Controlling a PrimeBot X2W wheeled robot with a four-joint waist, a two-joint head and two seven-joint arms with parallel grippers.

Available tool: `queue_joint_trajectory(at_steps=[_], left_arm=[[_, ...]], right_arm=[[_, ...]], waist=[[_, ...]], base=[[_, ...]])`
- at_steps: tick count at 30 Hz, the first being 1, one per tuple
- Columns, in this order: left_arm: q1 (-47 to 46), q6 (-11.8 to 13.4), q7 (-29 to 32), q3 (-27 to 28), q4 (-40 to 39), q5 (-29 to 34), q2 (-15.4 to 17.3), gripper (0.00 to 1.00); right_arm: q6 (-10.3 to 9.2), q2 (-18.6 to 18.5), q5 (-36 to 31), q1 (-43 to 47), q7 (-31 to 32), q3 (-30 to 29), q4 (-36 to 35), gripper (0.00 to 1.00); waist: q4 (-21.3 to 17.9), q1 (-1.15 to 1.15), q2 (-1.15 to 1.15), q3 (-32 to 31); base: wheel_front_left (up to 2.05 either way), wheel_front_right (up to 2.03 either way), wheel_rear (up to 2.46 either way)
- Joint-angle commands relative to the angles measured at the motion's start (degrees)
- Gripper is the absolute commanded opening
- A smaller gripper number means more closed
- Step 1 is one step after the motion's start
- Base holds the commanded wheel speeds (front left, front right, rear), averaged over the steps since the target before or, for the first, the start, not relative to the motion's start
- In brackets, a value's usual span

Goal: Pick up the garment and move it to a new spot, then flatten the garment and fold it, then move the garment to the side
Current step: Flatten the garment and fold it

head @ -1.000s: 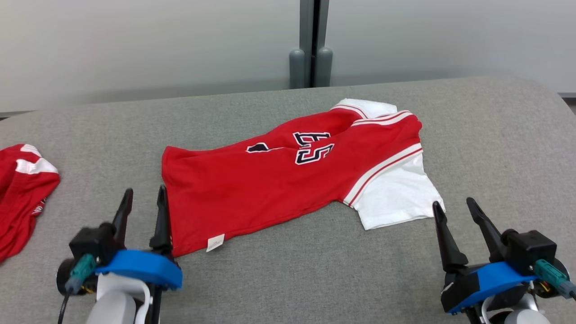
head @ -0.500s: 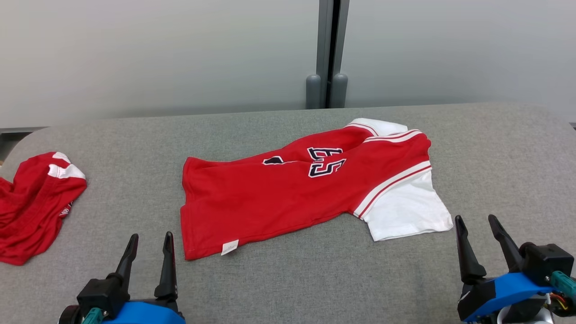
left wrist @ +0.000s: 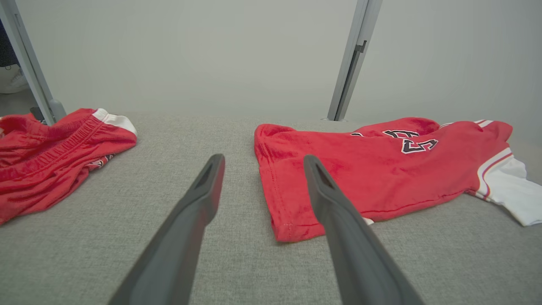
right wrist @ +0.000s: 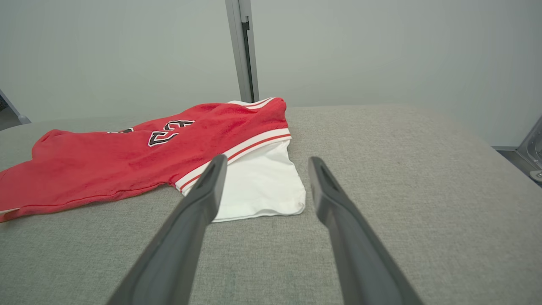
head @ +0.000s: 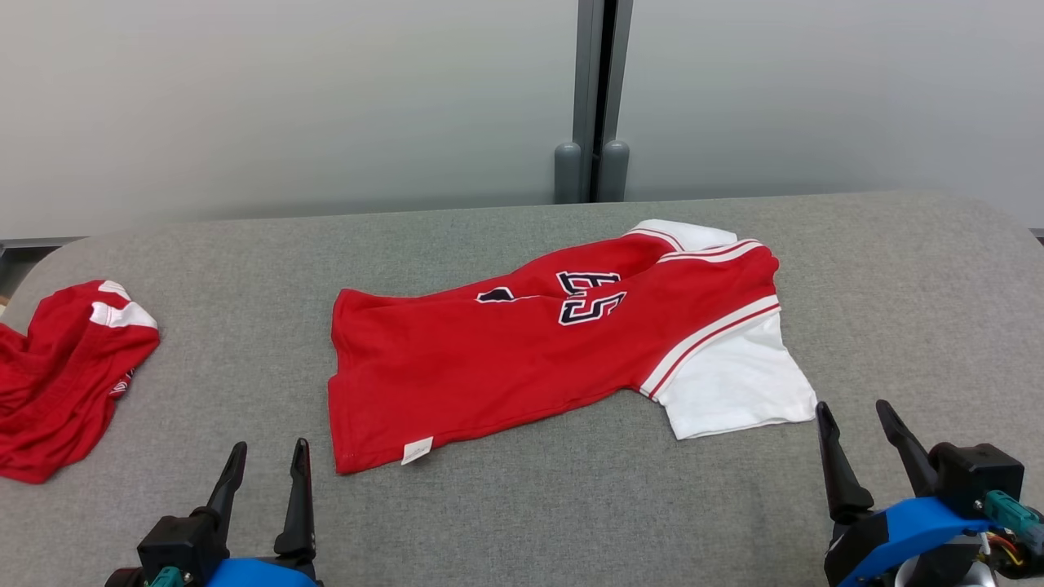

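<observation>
- Soft, even light falls across the table; no glare, no clear source.
- The shirt casts only a thin, faint shadow along its near hem.
- The head view is sharp throughout.
- Wrist views stretch at the edges; the near fingers loom large, slightly soft.
- The wall dims toward its foot.

The left gripper sits at 7 o'clock in the head view. Its 2 dark fingers are spread apart, point to 12 o'clock and hold nothing. The right gripper sits at 5 o'clock, its 2 fingers likewise parted and empty, leaning slightly toward 11 o'clock. Its blue wrist mount carries a green plug at its 3 o'clock. In each wrist view the 2 fingers rise from 6 o'clock, tips wide apart.
</observation>
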Motion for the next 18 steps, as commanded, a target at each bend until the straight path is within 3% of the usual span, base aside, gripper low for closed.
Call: queue_joint_trajectory(at_steps=[1, 10, 18], left_arm=[[-0.5, 0.1, 0.1, -0.1, 0.1, -0.4, 0.3, 1.0], [-2.2, 0.3, 1.6, -0.9, 1.4, -0.7, -0.1, 1.0], [-7.3, 0.0, 9.7, -3.0, 8.2, -2.0, -1.2, 1.0]], right_arm=[[0.03, 0.0, -0.1, -0.2, 0.0, 0.0, 0.0, 1.0], [0.03, 0.0, -0.4, -3.5, 1.0, 0.3, 0.4, 1.0], [0.03, 0.0, -4.5, -11.0, 7.1, -1.8, 4.9, 1.0]], waist=[[0.0, 0.0, 0.0, 0.1], [-0.2, 0.0, 0.0, 1.5], [0.1, 0.0, 0.0, 4.4]], base=[[0.0, 0.0, 0.0], [0.0, 0.0, 0.0], [0.0, 0.0, 0.0]])
